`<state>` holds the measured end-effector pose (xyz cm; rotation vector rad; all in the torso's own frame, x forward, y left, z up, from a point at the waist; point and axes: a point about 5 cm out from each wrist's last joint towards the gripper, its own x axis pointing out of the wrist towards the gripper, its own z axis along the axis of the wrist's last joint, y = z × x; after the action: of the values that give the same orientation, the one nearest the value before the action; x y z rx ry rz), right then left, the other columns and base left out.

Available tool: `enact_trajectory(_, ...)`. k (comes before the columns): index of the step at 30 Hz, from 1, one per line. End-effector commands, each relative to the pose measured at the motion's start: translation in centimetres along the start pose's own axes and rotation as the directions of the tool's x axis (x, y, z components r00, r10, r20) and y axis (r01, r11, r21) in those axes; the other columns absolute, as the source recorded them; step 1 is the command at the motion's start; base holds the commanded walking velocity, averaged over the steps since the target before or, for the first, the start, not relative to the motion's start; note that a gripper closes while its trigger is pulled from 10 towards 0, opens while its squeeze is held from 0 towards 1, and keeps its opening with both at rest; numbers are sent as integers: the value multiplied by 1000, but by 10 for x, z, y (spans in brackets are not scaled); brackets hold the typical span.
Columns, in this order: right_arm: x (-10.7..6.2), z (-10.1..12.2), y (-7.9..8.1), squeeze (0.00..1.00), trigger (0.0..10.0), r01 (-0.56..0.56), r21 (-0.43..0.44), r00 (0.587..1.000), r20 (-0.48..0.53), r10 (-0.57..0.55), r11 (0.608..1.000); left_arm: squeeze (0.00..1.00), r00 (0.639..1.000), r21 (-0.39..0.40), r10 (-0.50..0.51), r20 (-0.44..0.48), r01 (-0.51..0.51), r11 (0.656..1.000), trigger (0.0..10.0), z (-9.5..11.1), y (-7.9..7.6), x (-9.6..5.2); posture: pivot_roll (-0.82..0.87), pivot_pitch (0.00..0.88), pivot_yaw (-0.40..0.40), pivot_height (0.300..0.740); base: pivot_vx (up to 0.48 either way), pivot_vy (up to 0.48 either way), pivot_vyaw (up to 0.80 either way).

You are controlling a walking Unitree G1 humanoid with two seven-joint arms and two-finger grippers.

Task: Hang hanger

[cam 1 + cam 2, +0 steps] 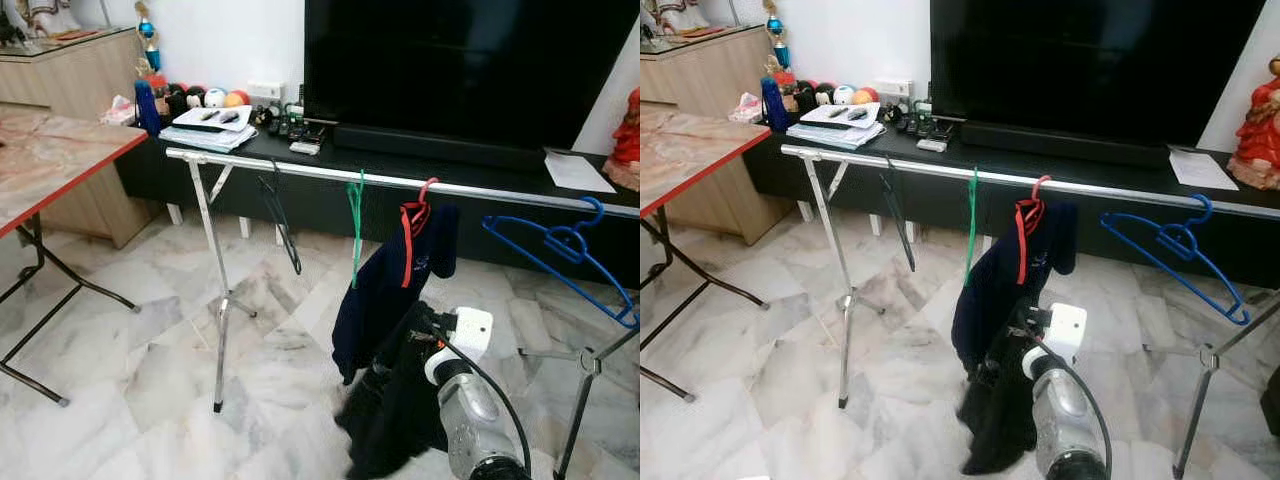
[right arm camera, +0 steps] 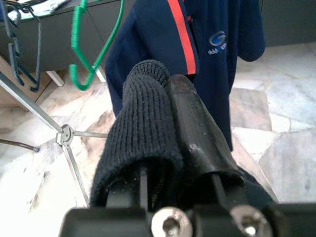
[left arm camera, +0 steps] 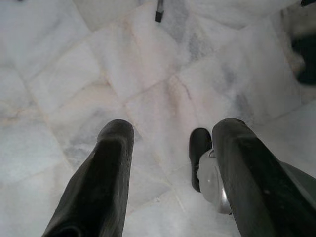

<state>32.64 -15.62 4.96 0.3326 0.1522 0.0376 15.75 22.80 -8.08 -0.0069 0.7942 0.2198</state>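
A silver clothes rail runs across in front of me. On it hang a black hanger, a green hanger, a red hanger carrying a navy shirt, and a blue hanger. My right gripper is low, just before the navy shirt, shut on a black knitted garment that wraps one finger and droops toward the floor. I see no hanger in that garment. My left gripper points down over the marble floor, open with nothing between its fingers.
The rail's folding legs stand on the marble floor. A red-edged folding table is on the left. Behind the rail a low black bench carries a large TV, papers and small items. A rack foot shows near the left gripper.
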Motion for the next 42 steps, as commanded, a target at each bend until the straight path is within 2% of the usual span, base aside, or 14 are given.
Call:
enact_trajectory(1, 1, 7, -4, 0, 10000, 13, -9, 999, 33, -12, 1000, 0, 1000, 12, -5, -13, 5, 1000, 10000, -5, 0, -2, 3, 20, 9, 740, 0, -285, 0)
enact_trajectory(7, -1, 6, -10, 0, 10000, 23, -20, 999, 27, -22, 1000, 0, 1000, 14, -10, -18, 11, 1000, 10000, -8, -3, -3, 9, 28, -7, 740, 0, -328, 0)
enact_trajectory(20, 1, 6, -7, 0, 10000, 2, -41, 1000, 13, -2, 999, 0, 1000, 3, -10, -9, 10, 1000, 10000, -8, -7, -3, 8, 31, -24, 740, 0, -390, 0)
enact_trajectory(26, 0, 5, -10, 0, 10000, 4, -49, 1000, 5, -4, 999, 0, 999, 29, -7, 33, 6, 1000, 10000, 1, -5, -1, 0, 18, -33, 740, 0, -43, 0)
enact_trajectory(29, -1, 6, -15, 0, 10000, 7, -61, 1000, -4, -7, 998, 0, 989, 39, -6, 147, 1, 999, 10000, 23, -7, 3, 4, 8, -46, 740, 0, 0, 0)
enact_trajectory(34, 0, 7, -17, 0, 10000, 4, -70, 1000, -10, -5, 998, 0, 963, 60, 6, 268, -23, 998, 10000, 45, -6, 4, 6, 0, -52, 740, 0, 0, 0)
enact_trajectory(35, 0, 7, -16, 0, 10000, 2, -71, 1000, -13, -3, 997, 0, 945, 73, 15, 327, -41, 996, 10000, 55, -5, 4, 10, 0, -56, 740, 0, 0, 0)
enact_trajectory(38, 1, 6, -14, 0, 10000, -6, -75, 1000, -19, 4, 997, 0, 907, 75, 16, 420, -52, 996, 10000, 70, -3, 1, 14, 0, -60, 740, 0, 0, 0)
enact_trajectory(39, 1, 6, -14, 0, 10000, -6, -75, 1000, -19, 4, 997, 0, 907, 75, 16, 420, -52, 996, 10000, 70, -3, 1, 14, 0, -60, 740, 0, 0, 0)
enact_trajectory(41, 1, 5, -14, 0, 10000, -9, -75, 1000, -27, 7, 997, 0, 873, 76, -3, 487, -40, 996, 10000, 79, -3, -4, 23, 0, -60, 740, 0, 0, 0)
enact_trajectory(42, 1, 4, -14, 0, 10000, -9, -75, 1000, -28, 7, 997, 0, 870, 77, -5, 493, -38, 996, 10000, 80, -3, -4, 23, 0, -60, 740, 0, 0, 0)
